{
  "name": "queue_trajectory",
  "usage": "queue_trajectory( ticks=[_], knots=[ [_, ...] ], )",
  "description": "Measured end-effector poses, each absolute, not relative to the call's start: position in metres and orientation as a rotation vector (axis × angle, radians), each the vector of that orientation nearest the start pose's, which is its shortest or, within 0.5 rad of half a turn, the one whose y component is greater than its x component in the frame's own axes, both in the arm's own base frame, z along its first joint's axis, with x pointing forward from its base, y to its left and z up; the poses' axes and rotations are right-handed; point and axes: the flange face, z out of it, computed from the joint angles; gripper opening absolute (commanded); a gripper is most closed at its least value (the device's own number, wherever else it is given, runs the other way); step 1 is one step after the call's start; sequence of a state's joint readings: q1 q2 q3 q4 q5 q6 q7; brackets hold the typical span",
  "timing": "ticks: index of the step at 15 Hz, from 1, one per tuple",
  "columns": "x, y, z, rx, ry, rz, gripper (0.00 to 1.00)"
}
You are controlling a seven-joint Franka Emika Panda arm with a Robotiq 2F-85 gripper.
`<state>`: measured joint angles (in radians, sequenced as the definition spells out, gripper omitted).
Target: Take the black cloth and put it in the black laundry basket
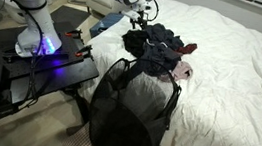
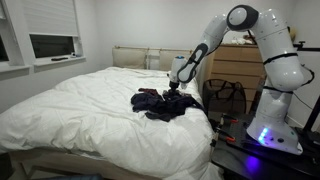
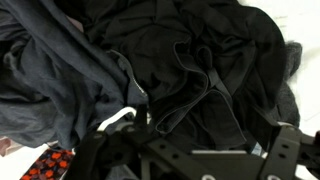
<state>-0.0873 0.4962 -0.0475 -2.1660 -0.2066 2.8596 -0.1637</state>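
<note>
The gripper (image 2: 172, 92) is just above the black cloth (image 2: 156, 105) at the edge of the bed (image 2: 80, 110) beside the black laundry basket (image 1: 125, 118); it is open and pinches nothing.

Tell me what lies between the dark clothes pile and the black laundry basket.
Nothing separates the clothes pile from the laundry basket, in an exterior view.

Black cloth (image 3: 190, 70), white bed (image 2: 70, 110), black basket (image 1: 127, 108)

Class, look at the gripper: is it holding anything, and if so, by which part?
It is holding nothing. The gripper is just above the pile of dark clothes, and it is fully open.
</note>
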Motion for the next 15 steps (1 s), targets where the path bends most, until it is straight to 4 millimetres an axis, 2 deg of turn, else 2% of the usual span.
queue_trajectory(
  ticks=[7,11,12,13,15],
  knots=[
    [0.582,-0.061,0.126,-3.181,-0.394,-0.191,1.00],
    [0.582,-0.069,0.100,-3.177,-0.367,-0.132,1.00],
    [0.582,-0.071,0.097,-3.178,-0.361,-0.128,0.75],
    [0.583,-0.073,0.095,-3.178,-0.356,-0.127,0.74],
    [0.585,-0.077,0.094,-3.180,-0.346,-0.132,0.58]
  ],
)
